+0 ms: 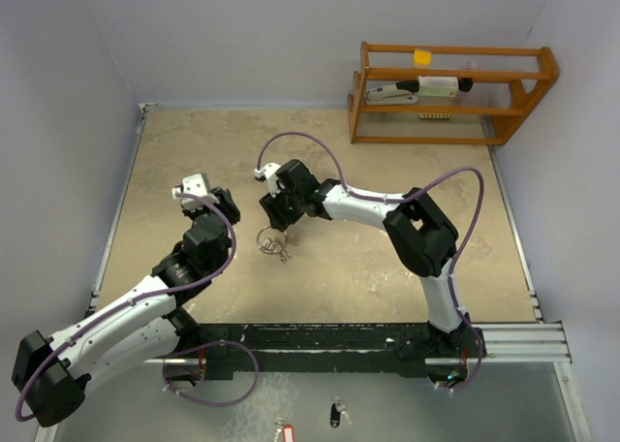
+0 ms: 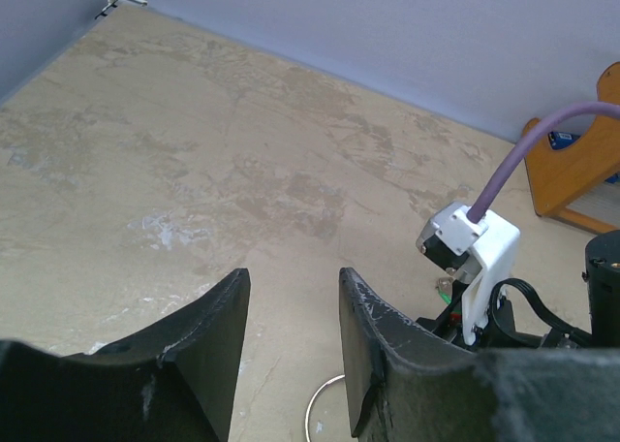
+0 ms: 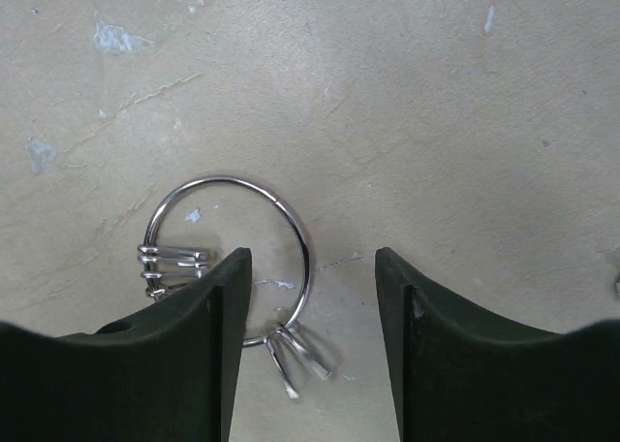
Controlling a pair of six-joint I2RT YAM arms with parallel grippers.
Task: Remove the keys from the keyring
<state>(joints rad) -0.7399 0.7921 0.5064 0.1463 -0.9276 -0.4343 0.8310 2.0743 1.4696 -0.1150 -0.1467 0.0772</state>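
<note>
The keyring (image 1: 273, 243) lies on the tan tabletop: a large thin silver ring (image 3: 229, 185) with small silver rings (image 3: 295, 350) and metal clips (image 3: 174, 260) hanging on it. My right gripper (image 3: 310, 260) is open just above it, the left finger over the ring's side with the clips; it also shows in the top view (image 1: 275, 217). My left gripper (image 2: 291, 282) is open and empty, left of the ring in the top view (image 1: 230, 209). An arc of the ring (image 2: 320, 408) shows beside its right finger. No blue-headed or green-headed key shows.
A wooden rack (image 1: 450, 93) holding small items stands at the back right. A black-tagged key (image 1: 336, 411) and a red-tagged key (image 1: 283, 430) lie below the table's front rail. Grey walls close the table at the back and sides.
</note>
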